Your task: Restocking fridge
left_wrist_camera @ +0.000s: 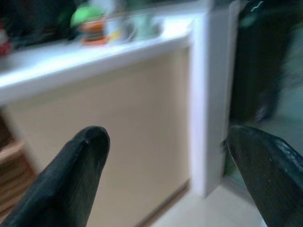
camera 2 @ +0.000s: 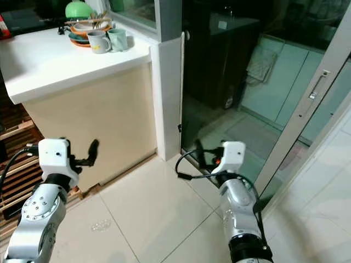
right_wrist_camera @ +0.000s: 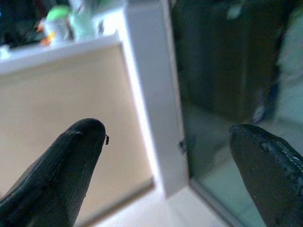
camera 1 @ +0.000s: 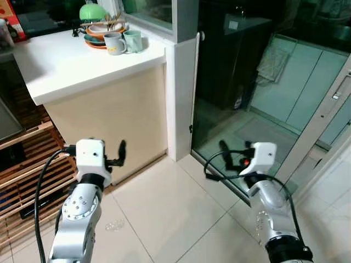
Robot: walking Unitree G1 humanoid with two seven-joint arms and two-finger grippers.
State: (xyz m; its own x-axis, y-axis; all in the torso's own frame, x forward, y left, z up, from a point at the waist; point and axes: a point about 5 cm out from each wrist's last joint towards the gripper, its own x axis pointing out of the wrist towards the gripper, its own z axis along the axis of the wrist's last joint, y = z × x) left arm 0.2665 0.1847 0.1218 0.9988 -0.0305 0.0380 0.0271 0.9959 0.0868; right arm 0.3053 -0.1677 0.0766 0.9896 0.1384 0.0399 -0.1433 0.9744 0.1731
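Note:
My left gripper point(camera 1: 118, 155) is held out low in front of a beige counter front point(camera 1: 115, 115), open with nothing between its fingers. In the left wrist view the left gripper point(left_wrist_camera: 165, 137) points at the counter's corner and the white post point(left_wrist_camera: 208, 104) beside it. My right gripper point(camera 1: 235, 149) is also open and empty, held low before a dark glass door point(camera 1: 236, 82). Seen from the right wrist, the right gripper point(right_wrist_camera: 165, 132) faces that post and the glass. I see no fridge and no goods for stocking.
The white countertop point(camera 1: 66, 66) carries stacked bowls under a green lid point(camera 1: 96, 22) and two mugs point(camera 1: 123, 43). A wooden slatted rack point(camera 1: 27, 164) stands at the left. A sliding door frame point(camera 1: 323, 109) runs along the right. Pale floor tiles point(camera 1: 164, 208) lie ahead.

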